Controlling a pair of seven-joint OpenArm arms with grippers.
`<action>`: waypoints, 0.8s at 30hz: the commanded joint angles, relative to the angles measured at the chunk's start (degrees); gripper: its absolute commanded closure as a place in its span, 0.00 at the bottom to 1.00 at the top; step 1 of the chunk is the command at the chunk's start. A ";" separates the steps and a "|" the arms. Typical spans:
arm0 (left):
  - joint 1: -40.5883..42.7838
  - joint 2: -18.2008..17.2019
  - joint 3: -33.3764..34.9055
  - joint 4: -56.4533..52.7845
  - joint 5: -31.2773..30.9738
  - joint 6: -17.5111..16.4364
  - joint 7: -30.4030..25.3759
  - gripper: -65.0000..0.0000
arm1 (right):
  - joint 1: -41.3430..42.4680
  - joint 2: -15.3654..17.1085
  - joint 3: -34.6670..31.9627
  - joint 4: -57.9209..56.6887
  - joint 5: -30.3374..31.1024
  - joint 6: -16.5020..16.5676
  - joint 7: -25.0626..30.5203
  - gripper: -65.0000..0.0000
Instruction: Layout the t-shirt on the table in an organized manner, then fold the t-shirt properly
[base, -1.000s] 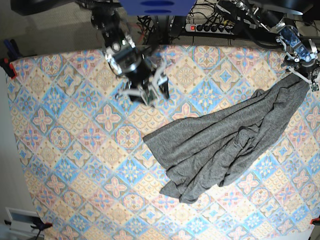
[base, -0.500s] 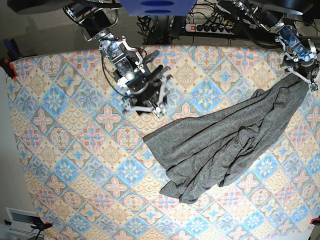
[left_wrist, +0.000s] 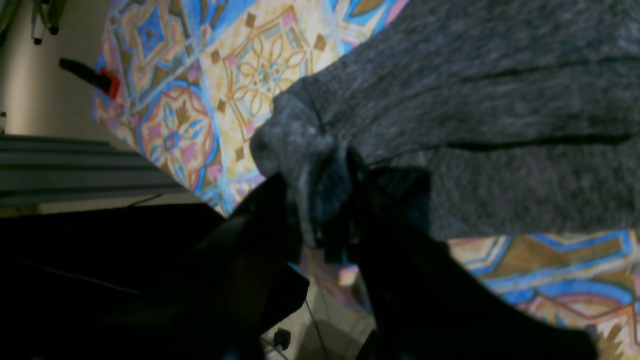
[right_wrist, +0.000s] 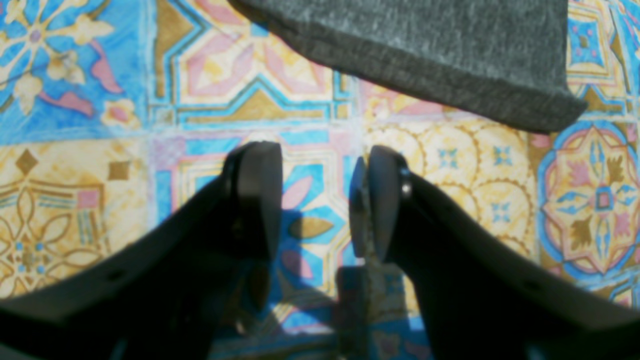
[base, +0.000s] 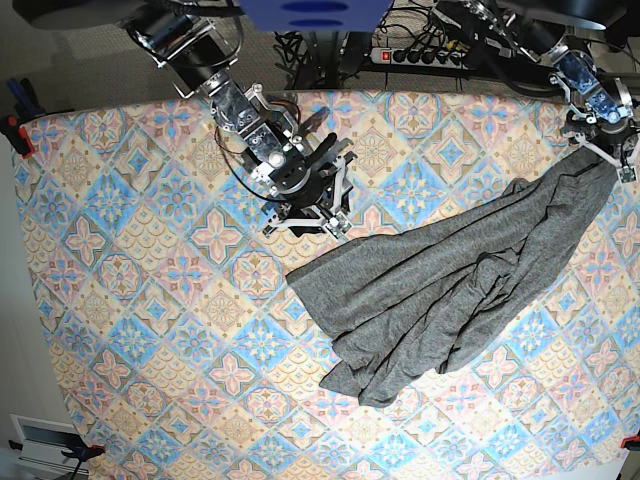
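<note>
The dark-grey t-shirt (base: 450, 290) lies crumpled across the right half of the table (base: 130, 300), stretched in a band up to the far right corner. There my left gripper (base: 612, 156) is shut on a bunched corner of it. In the left wrist view the dark fingers pinch that wad of t-shirt (left_wrist: 320, 190) well above the table (left_wrist: 250, 75). My right gripper (base: 310, 227) hovers open just above the t-shirt's upper left edge. The right wrist view shows my right gripper (right_wrist: 317, 200) with bare table (right_wrist: 75, 175) between its fingers and the t-shirt (right_wrist: 425, 60) hem just beyond them.
A power strip (base: 420, 55) and cables lie behind the table's far edge. A red clamp (base: 14, 135) grips the left edge, and another red clamp (left_wrist: 107, 82) shows at the near right corner. A small white box (base: 45, 437) sits off the near left corner.
My right arm has moved down towards the table, bringing its open gripper close to the t-shirt's upper left edge. The left gripper and the t-shirt have stayed put.
</note>
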 joint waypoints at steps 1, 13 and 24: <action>-0.18 -1.19 -0.20 1.05 0.07 0.48 -0.93 0.95 | 0.82 -0.09 -0.19 0.74 -0.32 -1.68 0.81 0.59; -0.27 -1.19 -0.20 1.05 0.07 0.48 -0.93 0.95 | 6.63 -0.09 -17.78 -12.88 -36.01 -11.09 2.40 0.59; -0.18 -1.19 -0.20 1.14 0.07 0.48 -0.93 0.95 | 6.63 -0.09 -18.22 -18.07 -41.46 -9.68 7.67 0.59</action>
